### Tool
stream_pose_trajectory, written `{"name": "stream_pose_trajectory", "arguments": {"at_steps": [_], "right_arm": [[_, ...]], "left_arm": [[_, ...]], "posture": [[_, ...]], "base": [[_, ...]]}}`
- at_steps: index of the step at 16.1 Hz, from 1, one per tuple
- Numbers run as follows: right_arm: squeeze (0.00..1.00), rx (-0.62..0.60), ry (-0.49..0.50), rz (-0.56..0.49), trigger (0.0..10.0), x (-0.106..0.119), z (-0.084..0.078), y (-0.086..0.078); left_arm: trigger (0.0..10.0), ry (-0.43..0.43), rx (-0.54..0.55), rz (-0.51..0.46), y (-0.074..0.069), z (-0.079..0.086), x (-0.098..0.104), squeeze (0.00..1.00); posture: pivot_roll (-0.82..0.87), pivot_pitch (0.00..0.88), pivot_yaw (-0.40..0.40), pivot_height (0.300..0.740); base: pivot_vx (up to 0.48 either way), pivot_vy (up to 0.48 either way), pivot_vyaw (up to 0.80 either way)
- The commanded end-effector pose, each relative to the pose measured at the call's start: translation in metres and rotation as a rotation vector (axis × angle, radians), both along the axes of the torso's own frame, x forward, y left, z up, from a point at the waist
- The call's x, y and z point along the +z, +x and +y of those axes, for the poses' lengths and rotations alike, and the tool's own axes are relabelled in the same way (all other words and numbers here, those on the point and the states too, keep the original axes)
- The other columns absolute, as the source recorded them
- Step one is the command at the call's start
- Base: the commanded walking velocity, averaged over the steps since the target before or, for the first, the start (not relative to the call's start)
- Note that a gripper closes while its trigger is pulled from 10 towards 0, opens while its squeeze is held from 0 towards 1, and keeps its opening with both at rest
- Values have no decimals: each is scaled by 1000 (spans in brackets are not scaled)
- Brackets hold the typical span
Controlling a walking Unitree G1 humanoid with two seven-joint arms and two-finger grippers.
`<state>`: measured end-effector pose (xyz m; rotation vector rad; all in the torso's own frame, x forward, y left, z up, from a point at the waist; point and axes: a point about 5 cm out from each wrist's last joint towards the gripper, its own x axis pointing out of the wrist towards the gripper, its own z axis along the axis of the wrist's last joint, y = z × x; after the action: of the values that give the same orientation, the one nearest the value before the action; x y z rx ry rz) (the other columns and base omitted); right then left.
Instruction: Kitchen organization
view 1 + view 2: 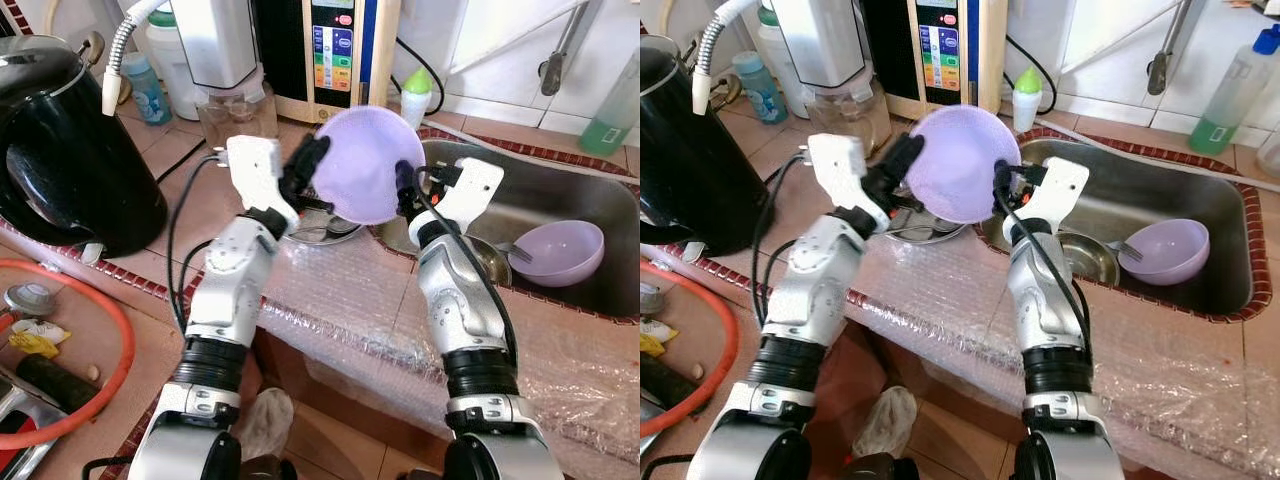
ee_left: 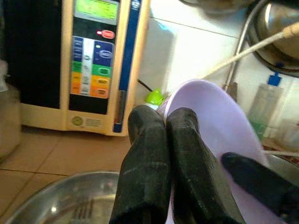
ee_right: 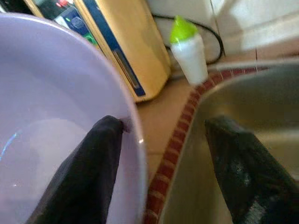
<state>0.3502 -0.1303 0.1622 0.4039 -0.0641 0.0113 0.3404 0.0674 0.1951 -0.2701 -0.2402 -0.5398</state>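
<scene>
Lilac plastic bowl (image 1: 365, 163), tilted, betw. both claws.

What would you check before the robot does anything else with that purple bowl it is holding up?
1. Left gripper on the held bowl: ok, its fingers are pressed together at the bowl's left edge.
2. Right gripper clamped: not ok, one finger is inside the bowl, the other apart from it.
3. Bowl clear of the counter: ok, it is held up, tilted on edge above the metal dish.
4. Room in the sink: cannot tell, a second purple bowl with a fork and a steel bowl already lie there.
5. Nearby glass jar safe: ok, it stands apart behind the left gripper.
</scene>
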Motion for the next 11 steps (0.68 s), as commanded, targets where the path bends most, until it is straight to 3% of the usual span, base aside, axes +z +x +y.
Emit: {"name": "stream_pose_trajectory", "arguments": {"at_steps": [1, 7, 11], "right_arm": [[0, -36, 34, 60, 0, -6, -7, 2], [0, -33, 86, 110, 0, -12, -11, 1], [0, -27, 141, 80, 0, -5, -13, 2]], "left_arm": [[0, -6, 11, -55, -2, 5, 9, 0], [0, -3, -2, -63, -2, 2, 9, 0], [0, -3, 10, -63, 0, 5, 10, 0]], "posture": [[-41, 6, 81, 740], [-45, 6, 84, 740], [-45, 4, 80, 740]], "base": [[0, 0, 0], [0, 0, 0], [0, 0, 0]]}}
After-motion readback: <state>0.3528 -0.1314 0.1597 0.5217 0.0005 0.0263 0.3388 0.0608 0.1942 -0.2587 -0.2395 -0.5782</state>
